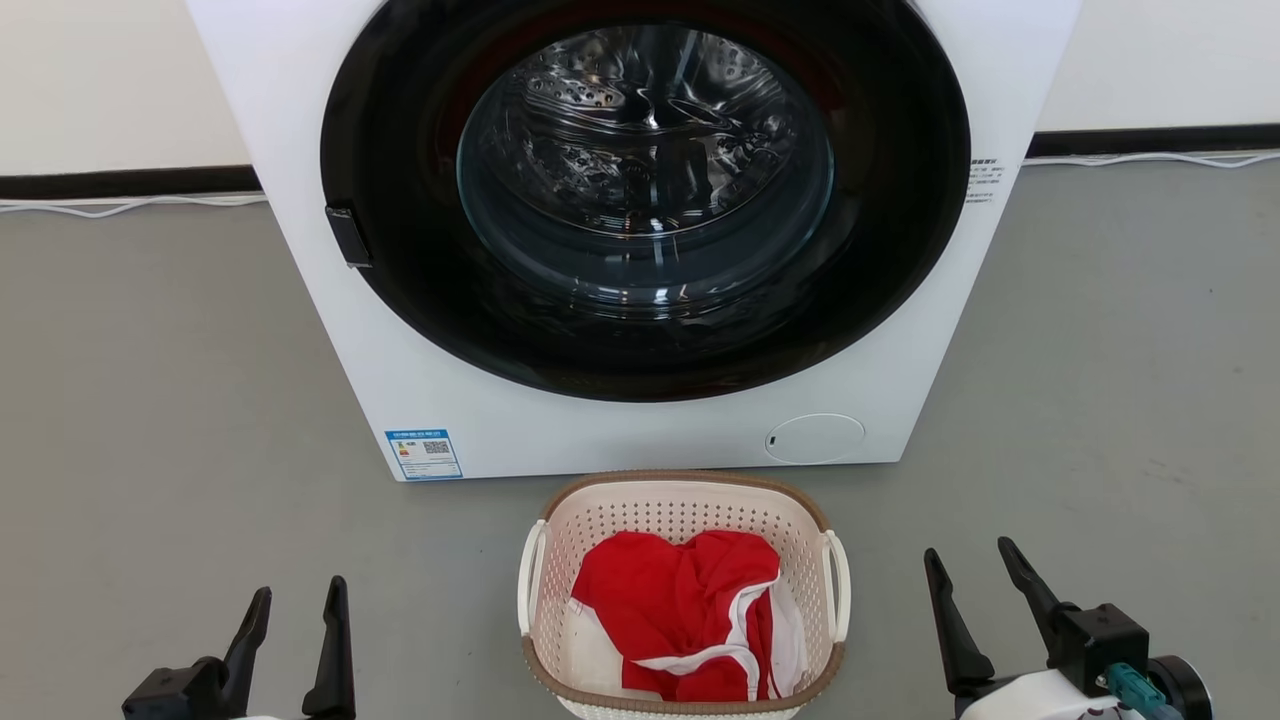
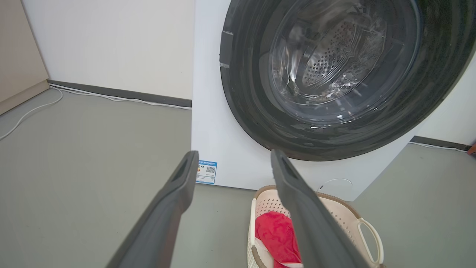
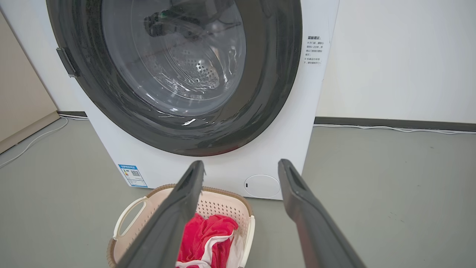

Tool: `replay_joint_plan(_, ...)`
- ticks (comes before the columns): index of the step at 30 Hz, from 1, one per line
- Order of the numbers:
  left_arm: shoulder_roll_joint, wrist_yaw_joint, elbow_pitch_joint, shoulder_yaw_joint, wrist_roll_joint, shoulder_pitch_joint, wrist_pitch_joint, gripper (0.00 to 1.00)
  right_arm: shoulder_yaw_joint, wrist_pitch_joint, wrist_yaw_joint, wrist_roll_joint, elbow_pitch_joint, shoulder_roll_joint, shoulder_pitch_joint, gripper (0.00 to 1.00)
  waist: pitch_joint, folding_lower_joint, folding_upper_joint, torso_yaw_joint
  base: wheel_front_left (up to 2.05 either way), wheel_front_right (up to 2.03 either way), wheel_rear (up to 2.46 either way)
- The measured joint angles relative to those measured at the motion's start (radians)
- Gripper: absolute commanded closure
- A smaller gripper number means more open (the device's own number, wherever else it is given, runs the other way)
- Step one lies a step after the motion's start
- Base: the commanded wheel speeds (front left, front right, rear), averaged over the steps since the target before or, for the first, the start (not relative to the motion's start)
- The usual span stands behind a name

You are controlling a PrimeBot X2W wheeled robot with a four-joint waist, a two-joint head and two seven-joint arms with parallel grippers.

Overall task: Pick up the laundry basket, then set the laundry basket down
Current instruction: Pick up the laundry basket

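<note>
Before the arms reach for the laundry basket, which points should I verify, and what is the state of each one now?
1. The left gripper is open, fingers empty: ok.
2. The right gripper is open, fingers empty: ok.
3. The laundry basket stands upright on the floor, between both grippers: ok.
4. Its left handle and right handle are free of cloth: ok.
5. The red cloth lies inside the rim: ok.
6. Weight of the load: cannot tell.
</note>
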Motion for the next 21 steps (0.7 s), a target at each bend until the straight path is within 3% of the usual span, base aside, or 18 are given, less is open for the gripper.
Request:
replay_joint_plan(10, 0.009, -0.003, 0.003, -0.009, -0.004, -0.007, 0.0, 0.0, -0.027, 0.0, 0.0, 0.019, 0.027, 0.0, -0.008, 0.0, 0.04, 0.0, 0.0, 0.003, 0.0, 0.0, 0.0)
replay_joint_plan(21, 0.036, -0.003, 0.059, -0.081, -0.049, -0.114, 0.0, 0.0, -0.057, 0.0, 0.0, 0.025, 0.086, -0.004, -0.118, 0.0, 0.163, 0.0, 0.0, 0.013, 0.0, 0.0, 0.0)
